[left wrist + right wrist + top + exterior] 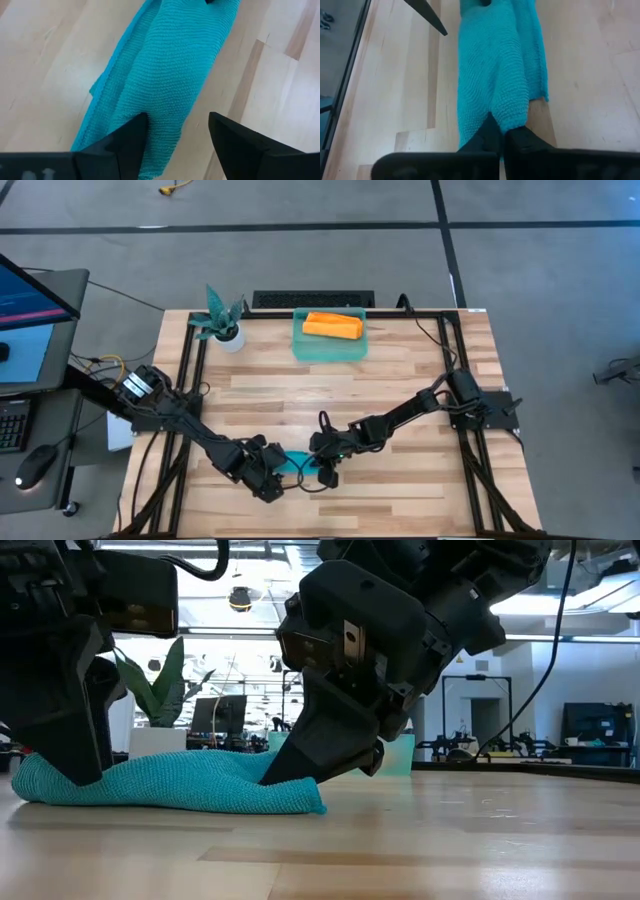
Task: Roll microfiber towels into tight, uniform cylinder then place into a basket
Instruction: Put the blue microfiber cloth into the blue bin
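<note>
At the worktop's [400,390] 6 o'clock edge we have the teal towel [180,792] lying as a loose, slack roll, not yet a tight cylinder. Our right gripper [502,135] is pinched closed on one end of it; our left gripper [177,132] stands spread wide over the other end, holding nothing. We judge rolling is still in hand: next the left needs to close on its end so we can tighten and lift. Far off at 12 o'clock, the basket [300,345] already holds the orange towel [332,326].
</note>
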You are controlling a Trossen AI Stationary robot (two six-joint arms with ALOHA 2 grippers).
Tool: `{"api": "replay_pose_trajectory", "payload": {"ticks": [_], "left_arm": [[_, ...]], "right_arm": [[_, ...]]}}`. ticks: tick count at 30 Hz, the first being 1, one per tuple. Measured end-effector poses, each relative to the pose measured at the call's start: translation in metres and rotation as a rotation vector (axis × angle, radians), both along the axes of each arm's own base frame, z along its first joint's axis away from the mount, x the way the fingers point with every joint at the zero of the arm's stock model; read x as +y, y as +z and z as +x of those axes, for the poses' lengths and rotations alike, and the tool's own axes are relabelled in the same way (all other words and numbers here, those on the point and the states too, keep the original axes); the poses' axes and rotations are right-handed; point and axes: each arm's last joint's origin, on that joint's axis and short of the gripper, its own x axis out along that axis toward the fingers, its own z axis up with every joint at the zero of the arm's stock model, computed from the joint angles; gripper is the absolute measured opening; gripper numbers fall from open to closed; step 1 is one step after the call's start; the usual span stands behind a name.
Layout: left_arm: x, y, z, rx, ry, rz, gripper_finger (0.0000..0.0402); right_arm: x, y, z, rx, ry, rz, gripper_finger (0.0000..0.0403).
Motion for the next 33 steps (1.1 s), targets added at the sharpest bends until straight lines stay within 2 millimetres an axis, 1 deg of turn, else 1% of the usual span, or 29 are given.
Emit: {"api": "replay_pose_trajectory", "payload": {"ticks": [5,9,13,16,20,25,29,33], "left_arm": [[0.004,0.007,0.0,0.002,-0.056,0.012,0.0209],[0.009,0.026,-0.007,-0.031,-0.052,0.03,0.0209],[0.016,0.049,-0.024,-0.061,-0.011,0.102,0.0209],[0.02,0.064,-0.041,-0.082,0.035,0.155,0.0209],[0.018,0.076,-0.06,-0.114,0.086,0.178,0.0208],[0.004,0.074,-0.069,-0.153,0.116,0.141,0.0208],[-0.008,0.062,-0.068,-0.171,0.136,0.142,0.0208],[-0.016,0.041,-0.064,-0.145,0.168,0.157,0.0208]], "right_arm": [[0.0,0.0,0.0,0.001,0.001,-0.002,0.0007],[0.0,-0.001,0.0,0.007,0.0,-0.005,0.0014],[-0.001,-0.002,-0.002,0.022,0.001,-0.011,0.0014],[-0.001,-0.002,-0.002,0.023,0.001,-0.012,0.001],[-0.001,-0.002,-0.002,0.022,0.0,-0.013,0.0013],[-0.001,-0.002,-0.002,0.023,0.0,-0.013,0.0012],[-0.001,-0.002,-0.002,0.023,0.0,-0.013,0.0011],[0.0,-0.002,-0.002,0.024,0.0,-0.014,0.0014]]}}
